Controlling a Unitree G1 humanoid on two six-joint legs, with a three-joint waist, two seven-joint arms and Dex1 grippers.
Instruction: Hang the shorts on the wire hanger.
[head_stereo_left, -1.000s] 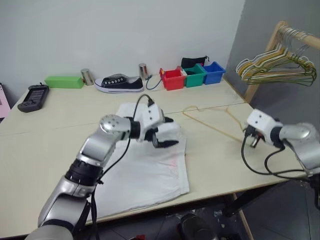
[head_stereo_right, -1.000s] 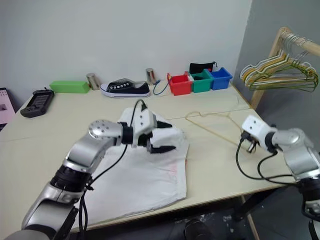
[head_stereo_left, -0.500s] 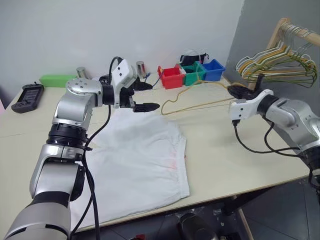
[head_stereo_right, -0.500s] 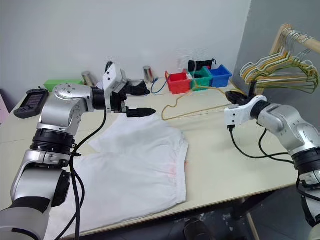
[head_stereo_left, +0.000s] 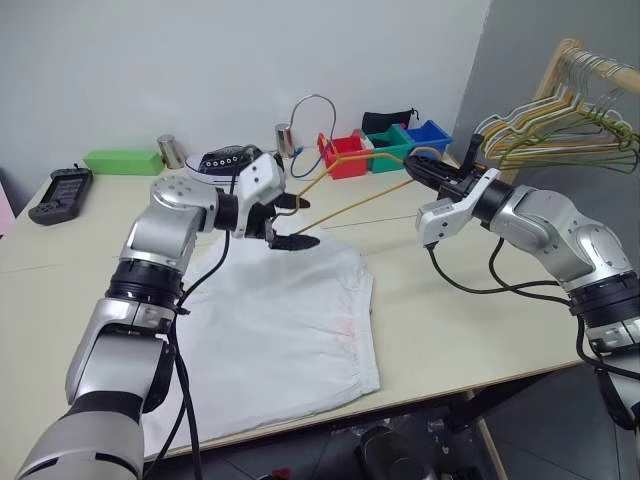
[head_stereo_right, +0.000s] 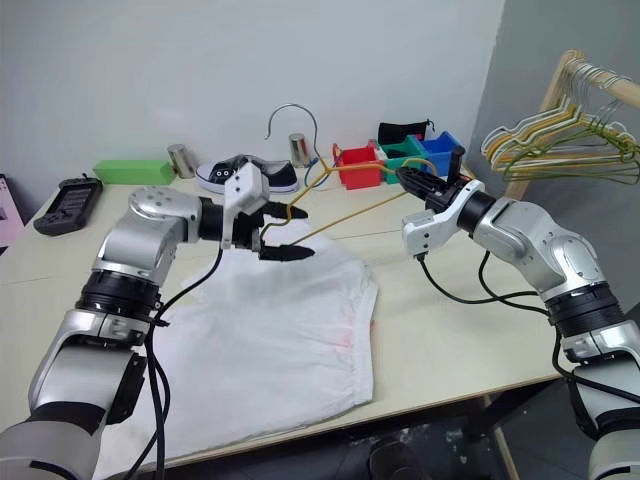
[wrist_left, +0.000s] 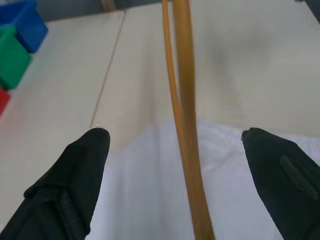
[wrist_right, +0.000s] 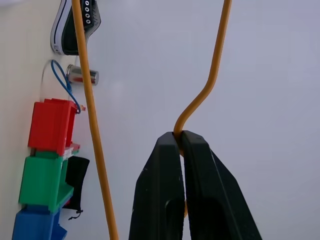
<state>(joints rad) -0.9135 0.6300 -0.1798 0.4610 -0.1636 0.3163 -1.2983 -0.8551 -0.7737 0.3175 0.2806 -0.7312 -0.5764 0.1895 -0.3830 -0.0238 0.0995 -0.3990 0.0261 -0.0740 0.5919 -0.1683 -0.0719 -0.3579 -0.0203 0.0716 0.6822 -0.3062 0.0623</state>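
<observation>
The right gripper (wrist_right: 181, 142), clamped on the hanger (head_stereo_right: 345, 217), holds it above the shorts (head_stereo_right: 270, 340). The left gripper (head_stereo_right: 281, 232) gapes empty around the wire. The shorts lie flat, unhung; threading remains.

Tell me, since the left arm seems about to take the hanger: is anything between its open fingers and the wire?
Nothing visible. The wire hanger, pinched by the right gripper, already runs through the gap of the open left gripper, above the shorts.
</observation>
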